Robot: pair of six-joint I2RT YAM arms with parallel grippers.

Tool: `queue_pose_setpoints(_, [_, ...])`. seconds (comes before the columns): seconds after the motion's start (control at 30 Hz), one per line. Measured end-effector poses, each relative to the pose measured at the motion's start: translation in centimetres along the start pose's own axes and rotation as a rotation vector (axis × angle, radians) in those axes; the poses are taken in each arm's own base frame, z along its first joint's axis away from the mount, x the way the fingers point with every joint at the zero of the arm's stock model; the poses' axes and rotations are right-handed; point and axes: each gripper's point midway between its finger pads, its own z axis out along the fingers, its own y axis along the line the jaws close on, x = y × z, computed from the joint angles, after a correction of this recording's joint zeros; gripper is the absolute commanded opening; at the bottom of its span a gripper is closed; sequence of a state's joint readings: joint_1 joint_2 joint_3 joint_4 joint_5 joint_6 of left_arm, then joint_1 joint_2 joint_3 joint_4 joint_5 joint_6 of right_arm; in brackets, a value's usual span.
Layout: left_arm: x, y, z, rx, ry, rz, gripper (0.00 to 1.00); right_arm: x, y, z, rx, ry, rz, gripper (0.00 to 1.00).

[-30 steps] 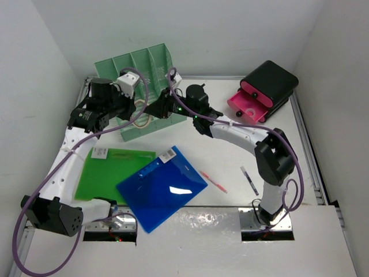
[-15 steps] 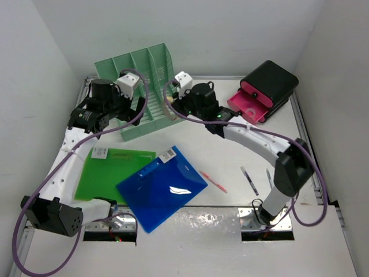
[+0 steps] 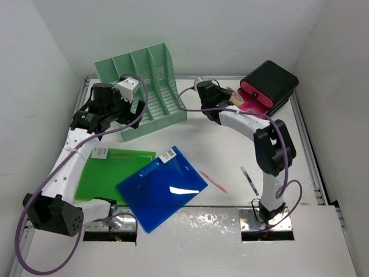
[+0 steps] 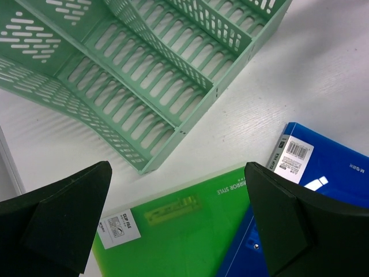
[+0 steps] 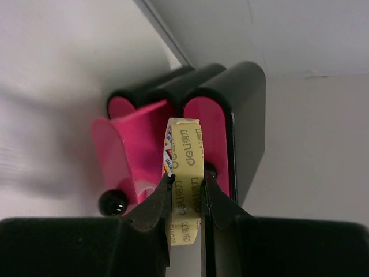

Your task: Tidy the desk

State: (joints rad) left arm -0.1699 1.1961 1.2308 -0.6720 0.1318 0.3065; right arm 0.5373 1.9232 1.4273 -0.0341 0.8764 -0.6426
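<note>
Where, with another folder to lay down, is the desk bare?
The desk is bare mid-table, between file rack, blue folder and pink pen, and by the right rail in front of the drawer box. Crowded near left, where green folder and blue overlap.

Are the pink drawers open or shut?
One open, two shut. One pink drawer sticks out of the black box with its knob forward; the other two pink drawers sit flush.

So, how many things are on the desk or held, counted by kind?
Flat plastic folders: 2 (green folder, blue folder)
Thin pens: 3 (pink pen, dark pen, another pen hidden under the right arm)
Mint-green slotted file rack: 1
Black-and-pink drawer box: 1
Yellowish tape roll: 1
Total: 8
</note>
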Motion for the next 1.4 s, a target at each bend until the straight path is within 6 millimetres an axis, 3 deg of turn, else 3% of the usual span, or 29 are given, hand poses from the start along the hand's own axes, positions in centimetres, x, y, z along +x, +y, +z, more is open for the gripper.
queue_pose_setpoints(0.1, [0.3, 0.0, 0.2, 0.002, 0.006, 0.0, 1.0, 1.9, 0.7, 1.6, 0.039, 0.084, -0.124, 0.0])
queue_pose_setpoints(0.27, [0.4, 0.0, 0.3, 0.001, 0.01, 0.0, 1.0, 3.0, 0.6, 2.8, 0.069, 0.137, -0.198, 0.0])
queue_pose_setpoints(0.77, [0.5, 0.2, 0.7, 0.002, 0.014, -0.004, 1.0, 7.0, -0.4, 5.4, 0.046, 0.213, -0.143, 0.0])
queue_pose_setpoints(1.13, [0.5, 0.1, 0.9, 0.008, 0.015, -0.005, 1.0, 9.5, 3.1, 7.9, -0.015, 0.27, -0.204, 0.0])
queue_pose_setpoints(1.4, [0.6, 0.1, 0.9, 0.008, 0.016, -0.005, 1.0, 10.2, 2.4, 8.9, -0.002, 0.295, -0.19, 0.0])
